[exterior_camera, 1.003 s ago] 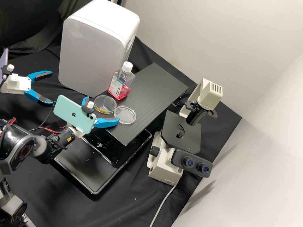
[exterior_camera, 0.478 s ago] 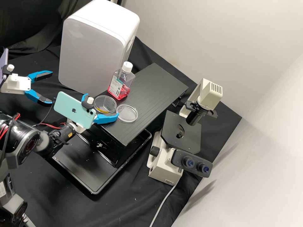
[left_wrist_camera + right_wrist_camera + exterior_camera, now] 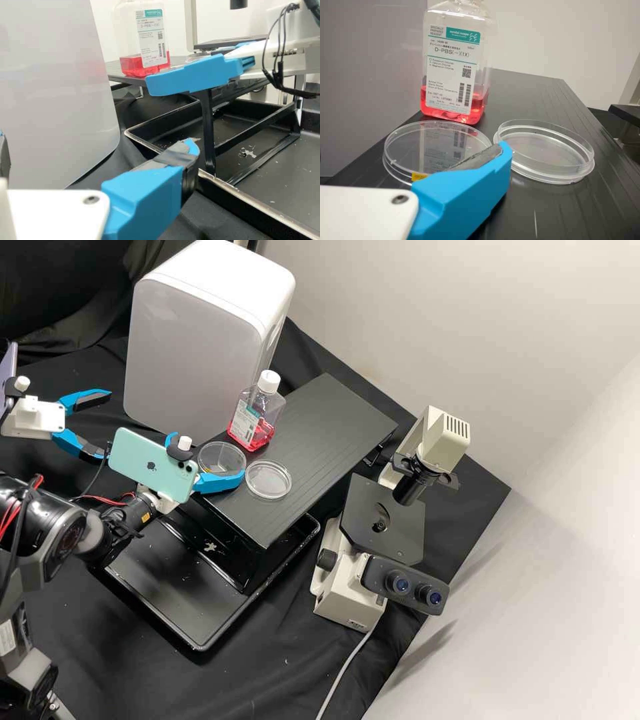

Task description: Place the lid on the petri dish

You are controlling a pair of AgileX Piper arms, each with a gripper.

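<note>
Your right end effector (image 3: pixel 210 463) is spread wide either side of what I take to be the lid (image 3: pixel 223 455), which lies flat on the raised platform (image 3: pixel 333 427); it grips nothing. Just beyond lies the petri dish (image 3: pixel 268 480), beside the lid. Close off-centre and the thin rim may squirt out, skidding into the dish or the bottle (image 3: pixel 254 415) behind. Your left end effector (image 3: pixel 100 425) hangs released, well away.

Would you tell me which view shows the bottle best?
The right wrist view: the bottle stands close, label and red liquid plain. The high view shows it small but whole; the left wrist view shows it far off, cap cut off.
</note>
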